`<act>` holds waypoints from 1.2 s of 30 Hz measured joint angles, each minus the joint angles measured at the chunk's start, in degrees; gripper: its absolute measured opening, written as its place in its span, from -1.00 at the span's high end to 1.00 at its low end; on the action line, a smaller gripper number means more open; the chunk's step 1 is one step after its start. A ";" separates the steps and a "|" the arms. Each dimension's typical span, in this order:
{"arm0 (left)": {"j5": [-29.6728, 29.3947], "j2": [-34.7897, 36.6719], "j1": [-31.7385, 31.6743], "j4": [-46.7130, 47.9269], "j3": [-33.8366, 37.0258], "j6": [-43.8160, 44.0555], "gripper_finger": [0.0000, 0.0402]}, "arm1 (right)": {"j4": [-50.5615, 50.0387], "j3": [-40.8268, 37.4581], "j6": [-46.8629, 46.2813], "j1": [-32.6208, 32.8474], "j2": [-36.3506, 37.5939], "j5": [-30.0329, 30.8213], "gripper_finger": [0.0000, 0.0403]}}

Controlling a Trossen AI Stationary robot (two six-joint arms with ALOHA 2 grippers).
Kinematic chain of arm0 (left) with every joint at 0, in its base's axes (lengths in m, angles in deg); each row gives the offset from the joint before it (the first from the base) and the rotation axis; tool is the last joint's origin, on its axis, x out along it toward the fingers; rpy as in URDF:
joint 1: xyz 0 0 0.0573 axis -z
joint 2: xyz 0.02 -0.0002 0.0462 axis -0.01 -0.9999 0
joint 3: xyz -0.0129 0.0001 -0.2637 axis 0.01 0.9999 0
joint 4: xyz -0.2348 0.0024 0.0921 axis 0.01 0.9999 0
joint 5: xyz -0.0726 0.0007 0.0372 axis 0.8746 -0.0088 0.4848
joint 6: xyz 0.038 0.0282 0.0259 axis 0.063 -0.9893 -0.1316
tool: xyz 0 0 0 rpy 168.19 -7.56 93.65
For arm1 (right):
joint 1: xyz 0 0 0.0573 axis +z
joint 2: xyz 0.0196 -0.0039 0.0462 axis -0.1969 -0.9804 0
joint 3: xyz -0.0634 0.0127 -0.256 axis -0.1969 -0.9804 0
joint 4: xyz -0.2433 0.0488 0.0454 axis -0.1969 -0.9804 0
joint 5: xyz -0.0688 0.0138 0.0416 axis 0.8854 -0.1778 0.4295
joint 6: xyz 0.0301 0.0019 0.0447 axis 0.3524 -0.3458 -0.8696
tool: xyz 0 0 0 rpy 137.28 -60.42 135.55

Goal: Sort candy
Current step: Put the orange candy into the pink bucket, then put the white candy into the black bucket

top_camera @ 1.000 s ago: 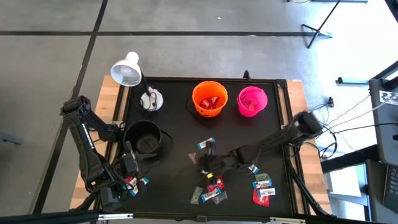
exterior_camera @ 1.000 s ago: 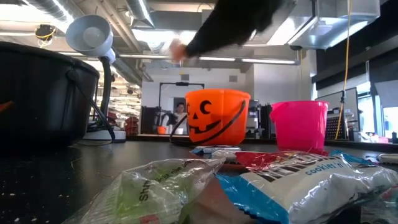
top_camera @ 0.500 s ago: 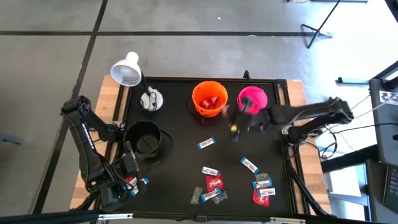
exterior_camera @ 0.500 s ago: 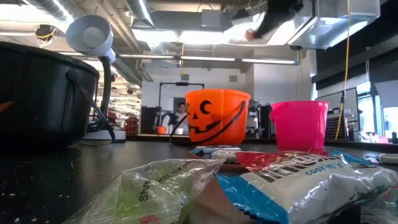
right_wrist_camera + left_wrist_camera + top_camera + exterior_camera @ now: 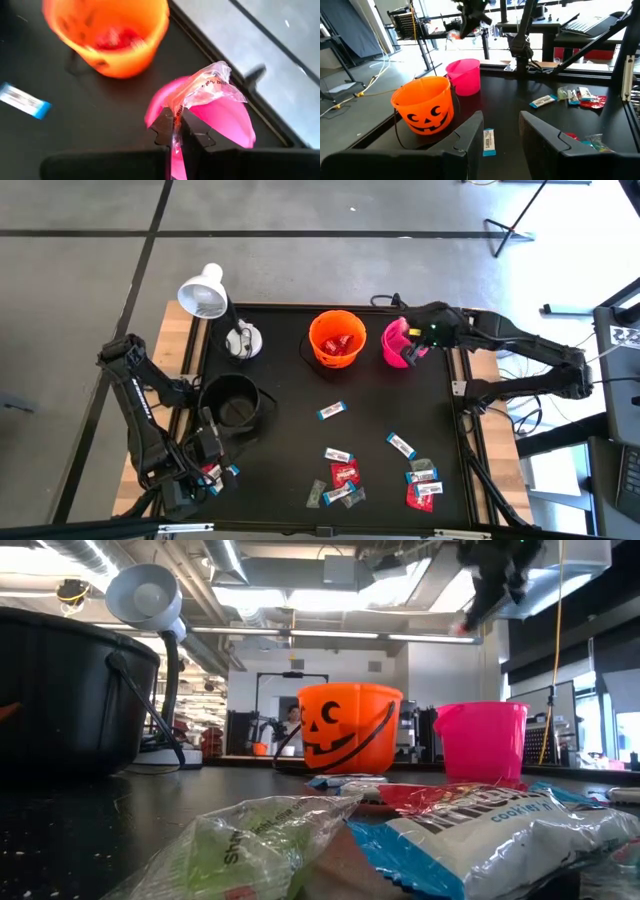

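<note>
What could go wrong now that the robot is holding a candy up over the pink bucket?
The right gripper pinches only one end of the candy, so the crinkly wrapper might slip free early. In the high view the gripper hangs near the pink bucket's far rim, so a drop could miss and land on the table. The orange bucket stands close, so a sideways swing might sort it wrongly.

You are working in a lab (open-plan): exposed ceiling ducts [image 5: 250,575], desks with equipment racks [image 5: 407,22], bare concrete floor [image 5: 330,240].
</note>
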 joint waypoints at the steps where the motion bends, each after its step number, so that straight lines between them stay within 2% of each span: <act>1: 0.00 0.00 0.00 -0.01 0.00 0.00 0.41 | 0.21 -1.97 0.03 -1.13 0.89 -0.05 0.92; 7: -0.01 0.00 -0.01 -0.17 0.00 -0.16 0.41 | 5.18 -14.22 -0.45 -7.32 5.48 -1.37 0.92; 11: -0.03 0.00 -0.76 -0.17 0.00 -0.42 0.41 | 9.88 -18.35 -0.66 -10.91 7.36 -6.03 0.80; 19: 2.38 -0.02 -3.31 -0.20 0.00 -1.53 0.41 | 9.28 -16.33 -0.01 -12.05 10.21 -9.28 0.25; 22: 3.75 0.00 -4.04 -0.41 0.00 -1.53 0.41 | 6.34 -13.16 -1.89 -12.02 11.45 -14.35 0.14; 24: 4.04 -0.01 -4.31 -0.42 0.00 -1.52 0.41 | 2.69 -10.41 -2.95 -11.71 11.87 -20.38 0.11; 26: 4.36 -0.02 -4.65 -0.45 0.00 -1.53 0.41 | -1.36 -7.44 -3.01 -9.65 12.04 -25.02 0.11; 28: 4.61 -0.02 -4.97 -0.44 0.00 -1.53 0.41 | -5.71 -4.61 -3.42 -5.65 12.29 -26.17 0.13; 32: 4.69 -0.01 -5.40 -0.46 0.00 -1.51 0.41 | -11.59 -1.21 -7.61 5.80 12.72 -22.89 0.21; 36: 4.72 -0.01 -5.40 -0.49 0.00 -1.53 0.41 | -12.93 -2.08 -14.22 19.69 12.45 -18.78 0.27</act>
